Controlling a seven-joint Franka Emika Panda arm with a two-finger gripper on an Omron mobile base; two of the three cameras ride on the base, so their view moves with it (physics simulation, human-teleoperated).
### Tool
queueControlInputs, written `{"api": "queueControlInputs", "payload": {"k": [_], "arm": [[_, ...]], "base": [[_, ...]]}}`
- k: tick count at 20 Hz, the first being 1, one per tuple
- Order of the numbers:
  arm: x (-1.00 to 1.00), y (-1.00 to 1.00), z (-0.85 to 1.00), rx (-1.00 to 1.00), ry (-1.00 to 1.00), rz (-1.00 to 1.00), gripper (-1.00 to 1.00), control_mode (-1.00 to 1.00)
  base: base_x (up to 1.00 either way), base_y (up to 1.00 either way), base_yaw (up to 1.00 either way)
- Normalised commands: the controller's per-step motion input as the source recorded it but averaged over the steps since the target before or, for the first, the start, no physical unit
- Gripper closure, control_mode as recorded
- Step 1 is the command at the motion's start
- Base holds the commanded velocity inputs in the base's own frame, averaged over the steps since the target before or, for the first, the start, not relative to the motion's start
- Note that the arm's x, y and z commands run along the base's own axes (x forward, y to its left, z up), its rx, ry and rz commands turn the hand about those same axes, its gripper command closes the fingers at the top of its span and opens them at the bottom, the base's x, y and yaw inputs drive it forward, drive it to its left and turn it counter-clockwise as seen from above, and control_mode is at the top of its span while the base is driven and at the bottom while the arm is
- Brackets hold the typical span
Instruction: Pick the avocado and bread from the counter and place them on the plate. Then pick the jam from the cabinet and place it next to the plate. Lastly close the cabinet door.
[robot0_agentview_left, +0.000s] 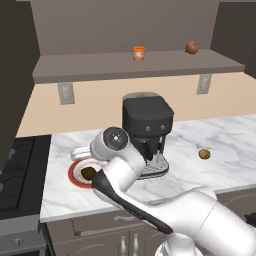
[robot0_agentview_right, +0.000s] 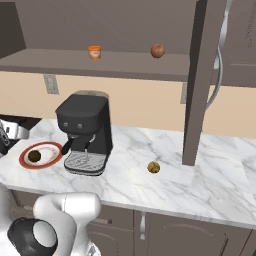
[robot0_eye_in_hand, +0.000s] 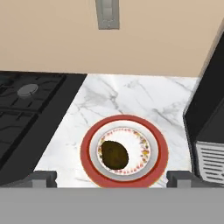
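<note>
**Avocado on plate, jaws spread above it**

Gripper (robot0_eye_in_hand: 112, 177) spread wide, holding nothing, the two dark fingertips (robot0_eye_in_hand: 43, 178) standing apart at either side of the plate (robot0_eye_in_hand: 89, 134) in the hand view. Directly below the hand: avocado (robot0_eye_in_hand: 114, 154) lying in the cream speckled centre, slightly toward one side, clear of both fingertips. Plate resting flat on the white marble counter (robot0_eye_in_hand: 127, 97), red rim fully visible between the tips.

Just beside the plate on one flank: black stovetop (robot0_eye_in_hand: 30, 113) with a round burner cap. On the other flank, close to the rim: black espresso machine (robot0_agentview_left: 148, 125) with its metal drip grille (robot0_eye_in_hand: 213, 159). Beyond the plate: bare marble, then the beige wall with a grey outlet (robot0_eye_in_hand: 107, 13).

Farther off past the coffee machine: bread (robot0_agentview_left: 204, 154), a small tan lump alone on the marble, well apart from the plate.

Farthest and highest: open cabinet (robot0_agentview_right: 115, 62), the orange jam (robot0_agentview_left: 138, 53) standing upright on the shelf, a reddish-brown ball (robot0_agentview_left: 192, 47) further along the same shelf, apart from the jar. Cabinet door (robot0_agentview_right: 200, 80) swung outward, curved silver handle (robot0_agentview_right: 220, 60) showing in the right base view.
</note>
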Motion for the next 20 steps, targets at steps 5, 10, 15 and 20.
{"api": "queueControlInputs", "payload": {"k": [5,10,15,20], "arm": [[-0.67,-0.16,0.44,0.08,0.00,-0.04,-1.00,-1.00],[-0.55,-0.27,0.42,0.08,0.01,-0.07,-1.00,-1.00],[-0.35,-0.43,0.43,0.09,0.06,-0.09,-1.00,-1.00],[-0.19,-0.48,0.41,0.08,0.14,-0.09,-1.00,-1.00]], "base": [[0.00,0.00,0.00],[0.00,0.00,0.00],[0.00,0.00,0.00],[0.00,0.00,0.00]]}}
